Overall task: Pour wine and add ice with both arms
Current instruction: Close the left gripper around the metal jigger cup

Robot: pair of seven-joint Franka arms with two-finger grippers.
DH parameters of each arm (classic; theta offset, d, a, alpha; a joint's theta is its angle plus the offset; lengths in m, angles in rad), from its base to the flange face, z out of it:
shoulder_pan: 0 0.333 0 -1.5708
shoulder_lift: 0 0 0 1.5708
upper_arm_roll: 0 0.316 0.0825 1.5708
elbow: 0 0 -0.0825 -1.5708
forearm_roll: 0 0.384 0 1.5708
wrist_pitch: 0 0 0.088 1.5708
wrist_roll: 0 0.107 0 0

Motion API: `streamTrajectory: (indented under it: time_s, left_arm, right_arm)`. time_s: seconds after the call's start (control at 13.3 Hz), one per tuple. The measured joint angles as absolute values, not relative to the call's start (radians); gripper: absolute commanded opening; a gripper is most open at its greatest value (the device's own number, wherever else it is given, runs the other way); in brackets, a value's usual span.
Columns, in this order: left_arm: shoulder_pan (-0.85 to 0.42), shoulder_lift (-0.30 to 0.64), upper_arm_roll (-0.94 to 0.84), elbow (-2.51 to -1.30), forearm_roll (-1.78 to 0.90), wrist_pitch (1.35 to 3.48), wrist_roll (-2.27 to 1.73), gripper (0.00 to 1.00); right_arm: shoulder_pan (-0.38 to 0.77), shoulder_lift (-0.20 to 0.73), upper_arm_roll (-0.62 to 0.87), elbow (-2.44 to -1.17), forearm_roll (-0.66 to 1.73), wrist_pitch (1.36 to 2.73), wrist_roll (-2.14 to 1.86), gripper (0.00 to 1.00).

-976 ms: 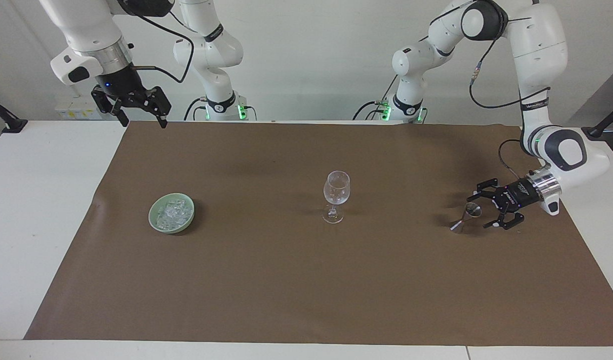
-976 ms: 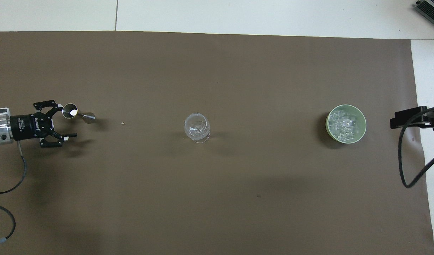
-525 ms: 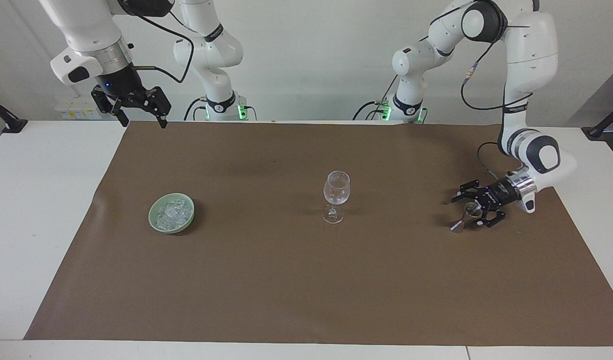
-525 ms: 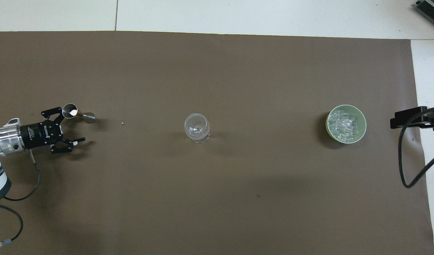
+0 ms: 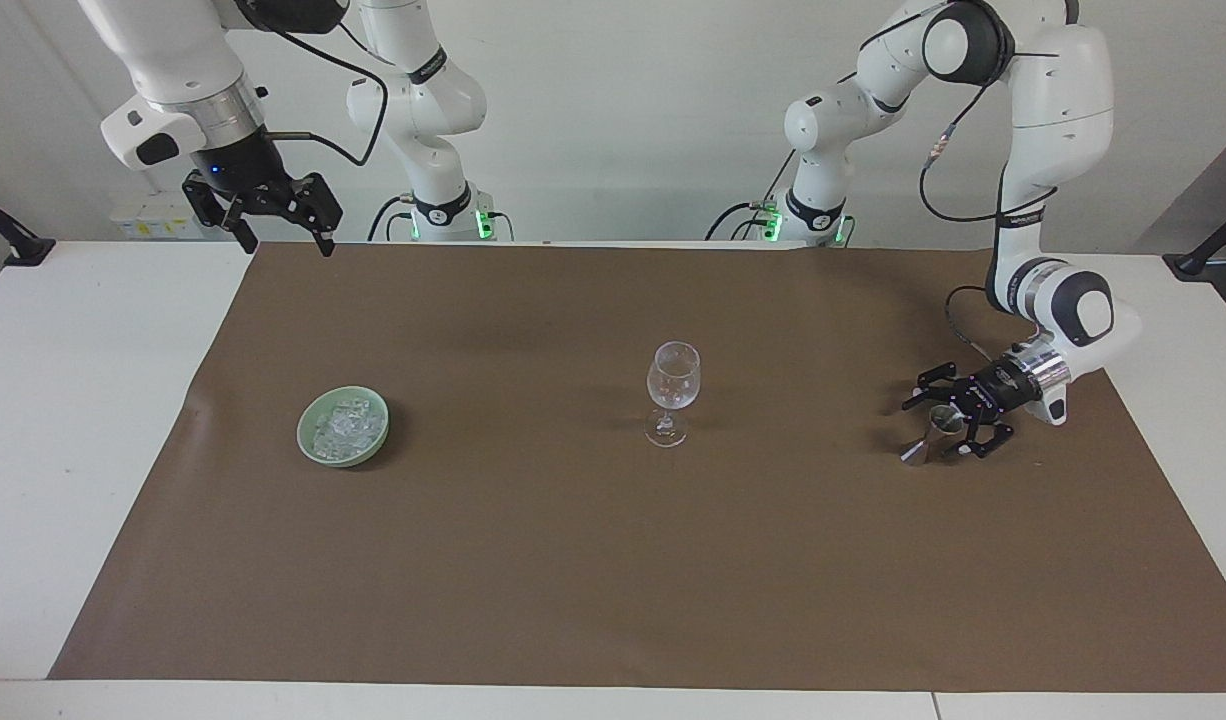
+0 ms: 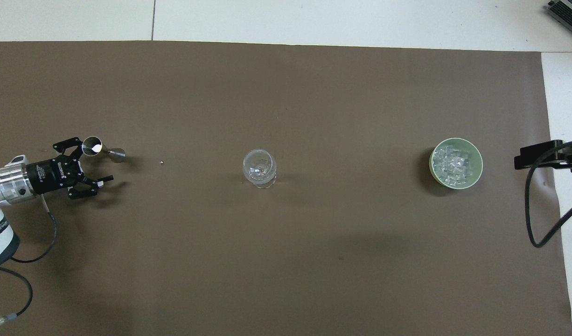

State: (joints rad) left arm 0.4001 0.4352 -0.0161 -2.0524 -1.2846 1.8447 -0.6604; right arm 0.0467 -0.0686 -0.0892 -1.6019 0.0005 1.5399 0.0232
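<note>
An empty wine glass (image 5: 671, 392) stands mid-mat; it also shows in the overhead view (image 6: 259, 168). A green bowl (image 5: 307, 436) heaped with ice (image 5: 345, 424) sits toward the right arm's end, also seen from overhead (image 6: 456, 163). A small silver jigger (image 5: 931, 432) stands toward the left arm's end, also in the overhead view (image 6: 99, 148). My left gripper (image 5: 928, 430) is low and open, its fingers either side of the jigger's upper cup, not closed on it. My right gripper (image 5: 288, 245) waits open and empty, high over the mat's corner by its base.
A brown mat (image 5: 613, 560) covers most of the white table (image 5: 73, 400). A tiny white speck (image 6: 161, 162) lies on the mat between the jigger and the glass. Black cables hang from both arms.
My left gripper has slid in toward the jigger, so its open fingers now flank the cup. The right arm, glass and bowl have not moved.
</note>
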Motion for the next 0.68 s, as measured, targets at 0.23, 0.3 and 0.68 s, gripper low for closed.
streamTrajectory:
  time_s: [0.23, 0.3, 0.68]
  left_arm:
    - [0.4, 0.435, -0.017, -2.064, -1.302, 1.848, -0.66, 1.0]
    - [0.4, 0.435, -0.017, -2.068, -1.311, 1.848, -0.659, 1.0]
    - [0.397, 0.433, -0.022, -2.086, -1.347, 1.849, -0.641, 0.96]
  right_arm:
    - [0.047, -0.069, -0.089, -1.602, 0.0, 1.54, 0.023, 1.0]
    - [0.047, -0.069, -0.089, -1.602, 0.0, 1.54, 0.023, 1.0]
    - [0.047, -0.069, -0.089, -1.602, 0.0, 1.54, 0.023, 1.0]
